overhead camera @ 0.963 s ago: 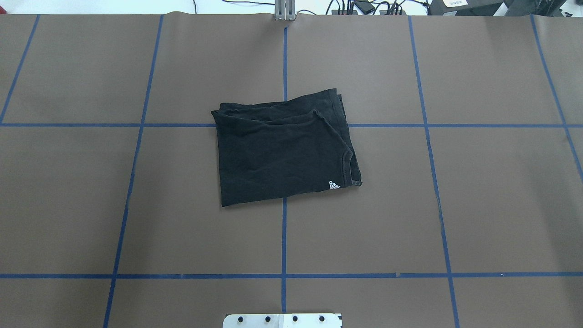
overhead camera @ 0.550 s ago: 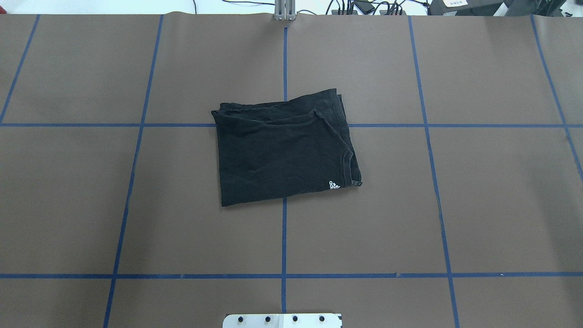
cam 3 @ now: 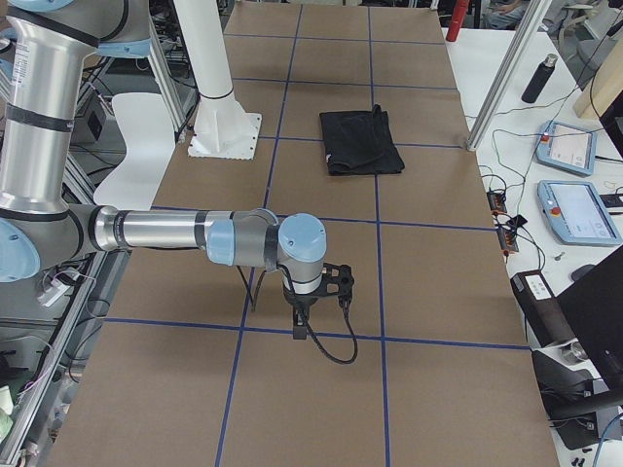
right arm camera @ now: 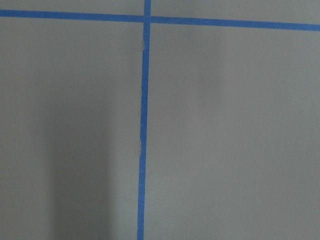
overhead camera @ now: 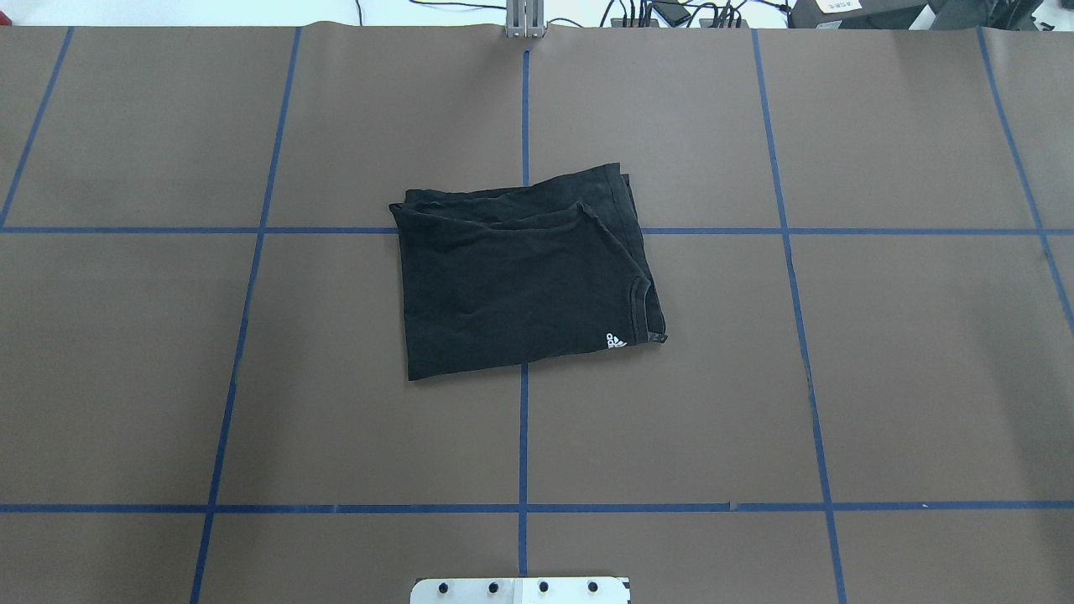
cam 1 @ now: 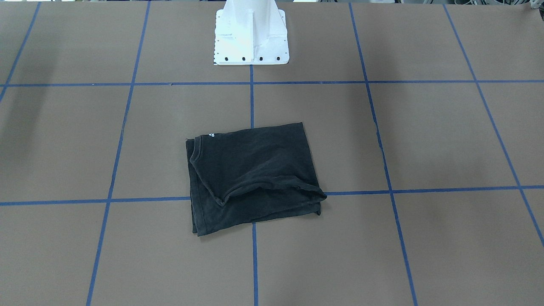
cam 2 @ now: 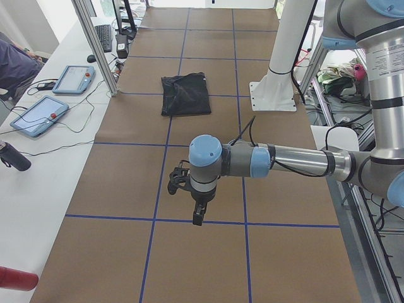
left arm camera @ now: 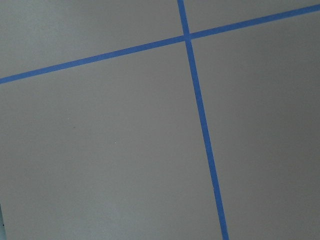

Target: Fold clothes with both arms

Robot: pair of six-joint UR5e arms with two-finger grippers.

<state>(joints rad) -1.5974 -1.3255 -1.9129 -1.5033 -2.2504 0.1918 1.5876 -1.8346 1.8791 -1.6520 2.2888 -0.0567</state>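
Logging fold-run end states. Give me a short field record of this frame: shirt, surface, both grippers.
shirt: black short-sleeved T-shirt, folded to a rough rectangle, lying mid-table
logo: small white logo at the shirt's corner nearest the robot, on its right
surface: brown paper table with blue tape grid
left gripper: over bare table, apart from shirt; open or shut cannot be told
right gripper: same

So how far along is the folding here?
Done: the T-shirt lies folded into a compact rectangle, layers slightly uneven. In hand: nothing; the left arm and right arm hang over bare table, away from it. Left: probably nothing, perhaps tidying.
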